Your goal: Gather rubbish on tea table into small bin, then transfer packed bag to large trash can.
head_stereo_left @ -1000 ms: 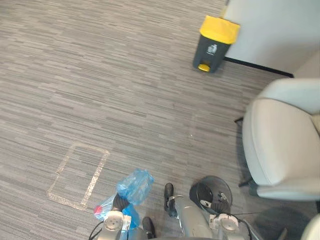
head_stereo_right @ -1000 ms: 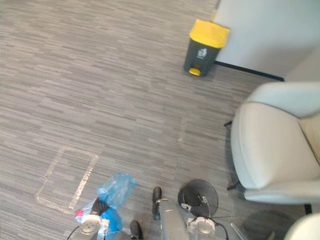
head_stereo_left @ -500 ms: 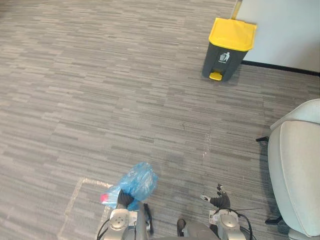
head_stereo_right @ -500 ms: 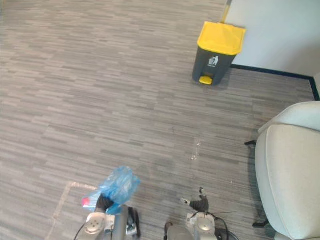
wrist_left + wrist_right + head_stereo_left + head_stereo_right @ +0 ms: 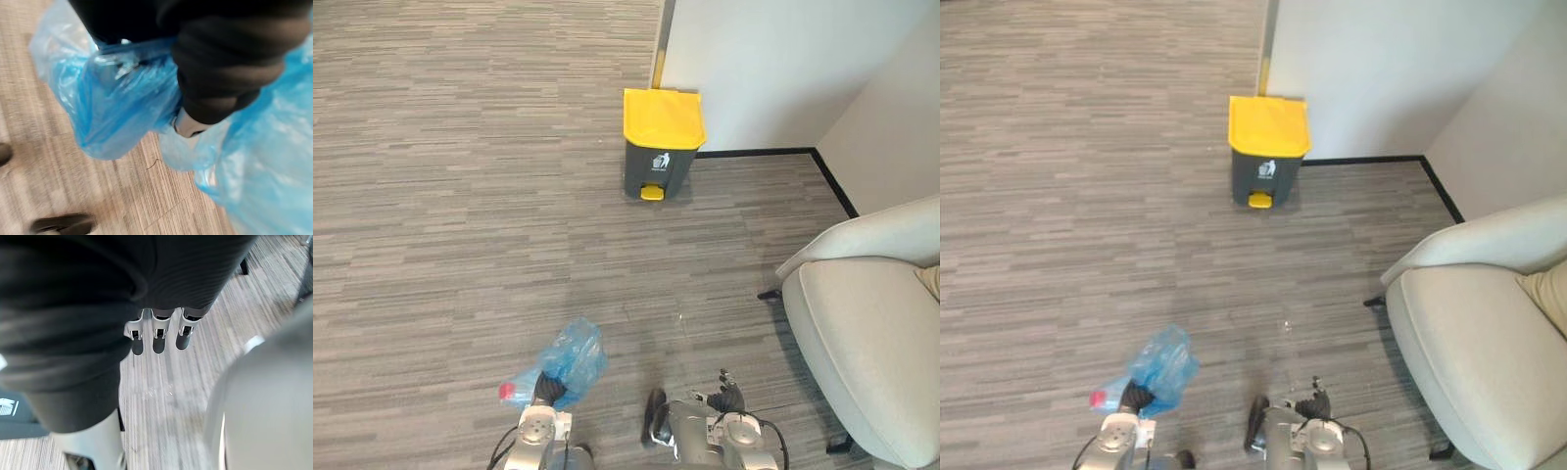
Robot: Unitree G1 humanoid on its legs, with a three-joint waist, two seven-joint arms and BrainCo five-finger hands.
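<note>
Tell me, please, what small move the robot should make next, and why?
Probably a step forward toward the large trash can: the left hand is shut on the blue bag, the can stands some way ahead, yellow lid down, and the right hand hangs open and empty.

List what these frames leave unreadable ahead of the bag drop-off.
Blue bag contents: crumpled plastic hides them in the left wrist view; a red bit peeks out in the eye views.
Trash can interior: its yellow lid is shut.
Armchair: cut off by the eye views' right edge.
</note>
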